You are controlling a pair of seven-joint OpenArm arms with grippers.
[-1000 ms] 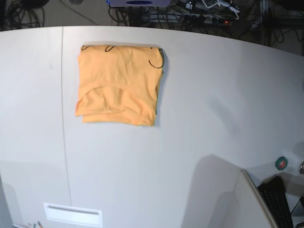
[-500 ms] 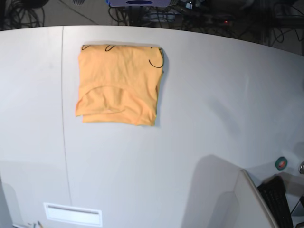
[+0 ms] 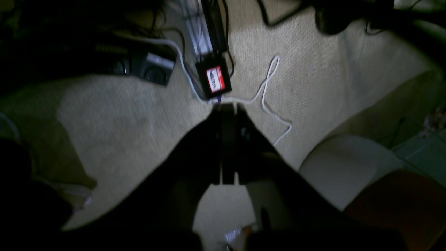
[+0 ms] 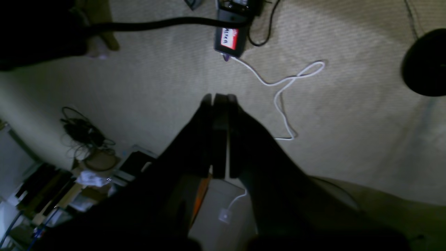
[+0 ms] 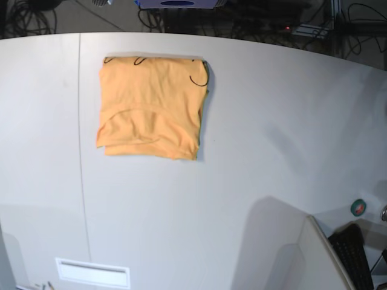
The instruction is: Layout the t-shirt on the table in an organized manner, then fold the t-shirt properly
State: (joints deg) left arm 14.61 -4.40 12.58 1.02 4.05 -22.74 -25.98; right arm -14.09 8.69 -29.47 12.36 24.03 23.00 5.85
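Note:
The light-orange t-shirt point(image 5: 151, 107) lies folded into a compact rectangle on the white table point(image 5: 254, 139), toward its far left, with parts of a dark line pattern showing at the top edge. Neither arm appears in the base view. In the left wrist view my left gripper point(image 3: 228, 106) hangs over carpeted floor, its dark jaws pressed together with nothing between them. My right gripper point(image 4: 217, 97) in the right wrist view is likewise shut and empty above the carpet. Neither wrist view shows the t-shirt or the table.
A thin dark seam point(image 5: 80, 139) runs down the table's left side and a small inset slot plate point(image 5: 92, 273) sits near the front edge. A black keyboard point(image 5: 354, 257) and a green tape roll point(image 5: 358, 207) are at the lower right. Cables and a power adapter point(image 3: 213, 79) lie on the floor.
The folded t-shirt has not moved. At the far right behind the table, something in the dark clutter has shifted slightly.

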